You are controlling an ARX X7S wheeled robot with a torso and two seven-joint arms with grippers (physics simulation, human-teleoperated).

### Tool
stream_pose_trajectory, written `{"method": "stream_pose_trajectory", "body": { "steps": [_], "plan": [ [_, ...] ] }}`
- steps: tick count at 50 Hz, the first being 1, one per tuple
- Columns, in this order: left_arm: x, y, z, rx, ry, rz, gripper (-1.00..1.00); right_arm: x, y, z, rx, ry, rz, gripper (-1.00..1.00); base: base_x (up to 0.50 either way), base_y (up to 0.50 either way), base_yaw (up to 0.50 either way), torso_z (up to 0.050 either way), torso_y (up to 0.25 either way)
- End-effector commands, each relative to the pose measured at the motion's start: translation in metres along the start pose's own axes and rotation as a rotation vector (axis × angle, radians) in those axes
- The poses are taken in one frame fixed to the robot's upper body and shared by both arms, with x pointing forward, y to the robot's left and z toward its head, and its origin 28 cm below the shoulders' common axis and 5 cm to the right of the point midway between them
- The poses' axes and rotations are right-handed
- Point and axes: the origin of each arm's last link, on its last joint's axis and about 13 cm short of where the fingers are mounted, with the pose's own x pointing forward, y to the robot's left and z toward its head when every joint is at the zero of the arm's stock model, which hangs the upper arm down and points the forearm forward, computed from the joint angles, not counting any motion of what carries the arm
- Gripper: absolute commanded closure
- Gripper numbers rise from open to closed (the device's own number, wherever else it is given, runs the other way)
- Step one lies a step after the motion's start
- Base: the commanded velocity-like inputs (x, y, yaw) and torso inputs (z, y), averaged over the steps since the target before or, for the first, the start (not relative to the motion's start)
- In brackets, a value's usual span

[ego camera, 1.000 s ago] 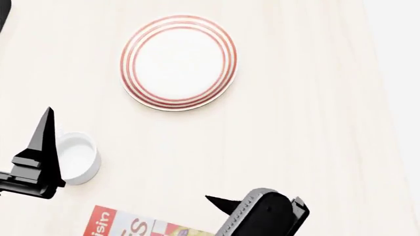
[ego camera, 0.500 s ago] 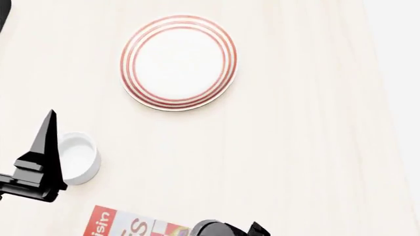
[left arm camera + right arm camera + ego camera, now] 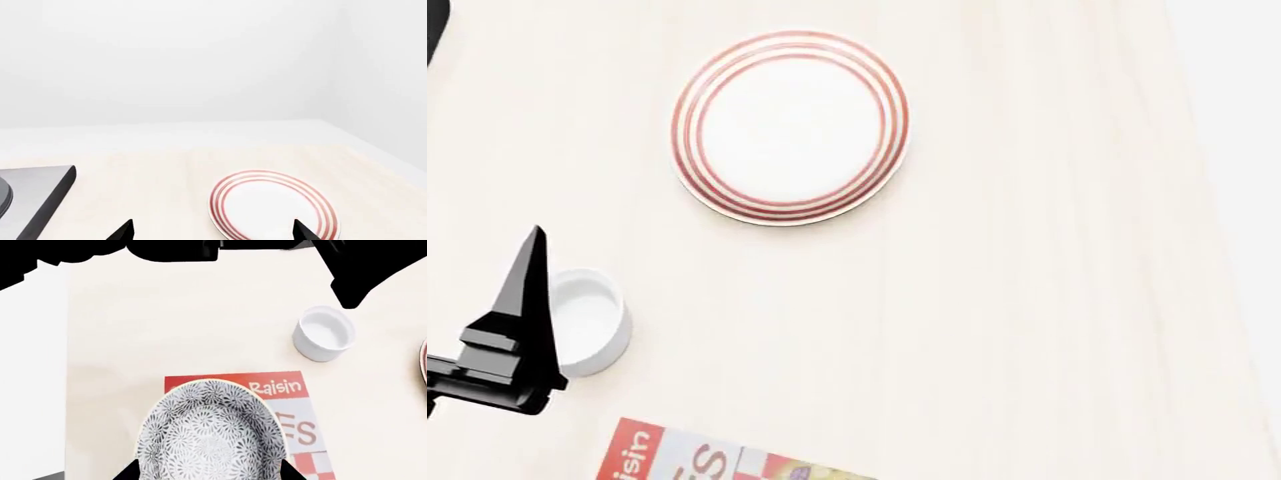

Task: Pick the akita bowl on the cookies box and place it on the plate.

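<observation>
The akita bowl, grey-white with a dense floral pattern, sits on the red-and-white cookies box. In the right wrist view my right gripper is open, with one dark fingertip on each side of the bowl's rim. The plate, white with red rings, lies toward the far side of the table, with nothing on it. My left gripper is open and holds nothing, and the plate lies beyond its tips. One left finger stands beside a white cup. The right gripper is out of the head view.
A small plain white cup stands between the cookies box and the plate, also in the right wrist view as the cup. A grey metal slab lies at one side in the left wrist view. The table's edge runs close beside the box.
My right gripper has dropped out of the head view past its bottom edge. The left gripper has shifted slightly toward the near side. The plate and cup have not moved.
</observation>
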Motion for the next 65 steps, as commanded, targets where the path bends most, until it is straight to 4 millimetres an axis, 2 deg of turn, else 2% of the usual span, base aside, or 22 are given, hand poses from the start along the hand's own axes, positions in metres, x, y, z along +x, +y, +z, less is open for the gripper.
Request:
{"method": "stream_pose_trajectory", "body": {
  "steps": [1, 19, 33, 45, 53, 65],
  "plan": [
    [0.001, -0.001, -0.001, 0.01, -0.004, 0.0, -1.0, 0.005, 0.002, 0.009, 0.005, 0.047, 0.087, -1.0, 0.0, 0.0, 0.0, 0.0, 0.0],
    [-0.001, 0.001, -0.002, 0.008, -0.01, 0.001, -1.0, 0.016, 0.012, 0.011, -0.049, 0.132, 0.117, -1.0, 0.0, 0.0, 0.0, 0.0, 0.0],
    [-0.001, 0.001, -0.006, 0.012, -0.005, 0.007, -1.0, 0.029, 0.008, 0.005, -0.067, 0.215, 0.076, -1.0, 0.0, 0.0, 0.0, 0.0, 0.0],
    [-0.001, 0.001, -0.006, 0.01, -0.002, 0.009, -1.0, 0.032, 0.012, 0.012, -0.094, 0.186, 0.08, -1.0, 0.0, 0.0, 0.0, 0.0, 0.0],
    [-0.002, 0.001, -0.006, 0.008, -0.001, 0.007, -1.0, 0.031, 0.017, 0.017, -0.145, 0.162, 0.156, -1.0, 0.0, 0.0, 0.0, 0.0, 0.0],
    [-0.002, 0.002, -0.006, 0.006, 0.001, 0.011, -1.0, 0.037, 0.018, 0.01, -0.153, 0.204, 0.172, -1.0, 0.0, 0.0, 0.0, 0.0, 0.0]
  ]
}}
